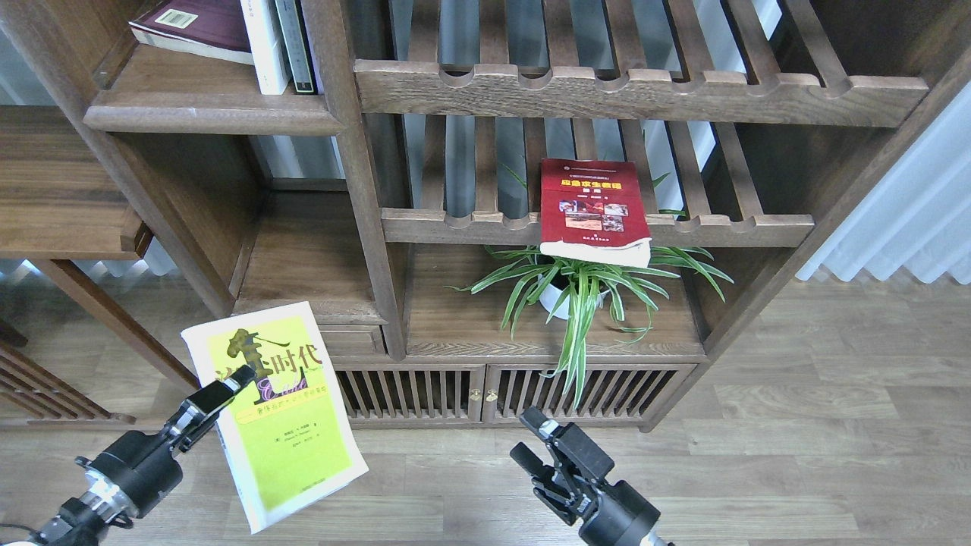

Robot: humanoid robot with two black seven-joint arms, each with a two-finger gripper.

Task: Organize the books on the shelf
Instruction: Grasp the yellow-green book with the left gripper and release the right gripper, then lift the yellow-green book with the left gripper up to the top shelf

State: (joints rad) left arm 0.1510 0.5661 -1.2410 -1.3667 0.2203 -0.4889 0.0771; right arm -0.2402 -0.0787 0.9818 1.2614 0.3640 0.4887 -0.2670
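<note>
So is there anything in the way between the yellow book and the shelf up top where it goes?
Nothing visible blocks it. The yellow-green book, held by the left end effector, is low, over the floor. The shelf has bare board left of the white book.

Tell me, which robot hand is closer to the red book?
Right. The right gripper sits open below the red book, slightly left of it. The left gripper is far off to the lower left, holding the yellow-green book.

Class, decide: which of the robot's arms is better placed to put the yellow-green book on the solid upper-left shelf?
Left. Its gripper already holds the yellow-green book, below the shelf. The right gripper is empty and further right.
</note>
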